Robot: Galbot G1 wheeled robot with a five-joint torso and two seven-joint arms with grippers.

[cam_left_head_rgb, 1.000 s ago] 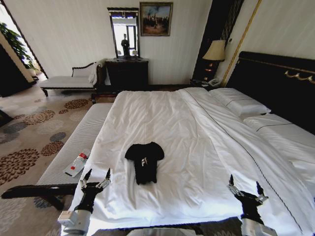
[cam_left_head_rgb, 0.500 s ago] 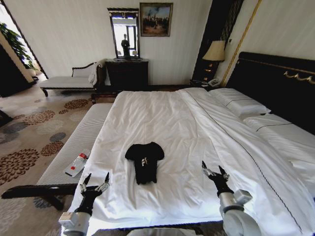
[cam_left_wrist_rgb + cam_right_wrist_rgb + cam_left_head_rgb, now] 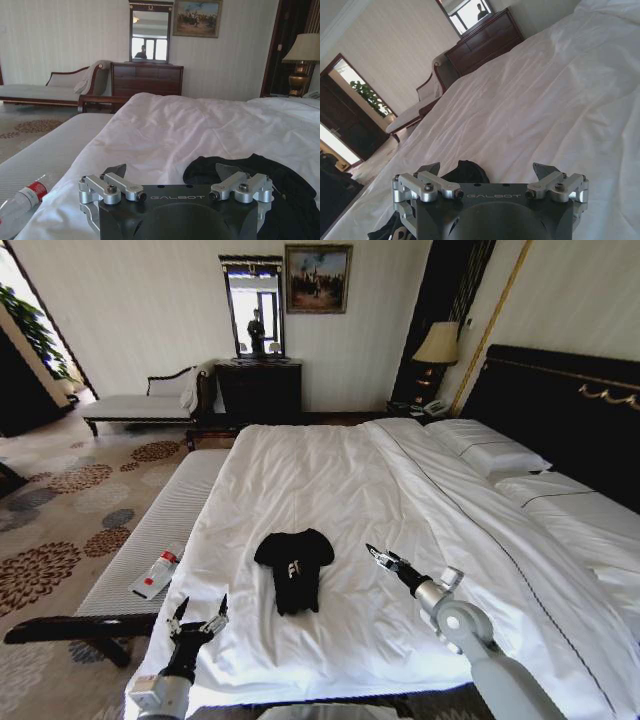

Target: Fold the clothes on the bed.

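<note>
The clothes are one small black T-shirt (image 3: 293, 568) with white lettering. It lies spread flat on the white bed (image 3: 330, 470), a little left of centre and near the foot. My right gripper (image 3: 377, 554) hovers open over the duvet just right of the shirt, pointing at it. The right wrist view shows the black fabric (image 3: 469, 172) just beyond the right gripper (image 3: 486, 170), whose fingers hold nothing. My left gripper (image 3: 200, 608) stands open at the bed's near left corner, short of the shirt. In the left wrist view the shirt (image 3: 285, 185) lies ahead of the left gripper (image 3: 171, 172) and off to one side.
A long pale bench (image 3: 150, 535) runs along the bed's left side with a plastic bottle (image 3: 155, 573) on it. Pillows (image 3: 485, 450) and a dark headboard (image 3: 560, 410) are on the right. A chaise (image 3: 140, 405), a dresser (image 3: 258, 388) and a lamp (image 3: 437, 343) stand by the far wall.
My right arm has swung from the bed's near right edge forward and left, up to the T-shirt. The left gripper has sunk slightly. The T-shirt has not moved.
</note>
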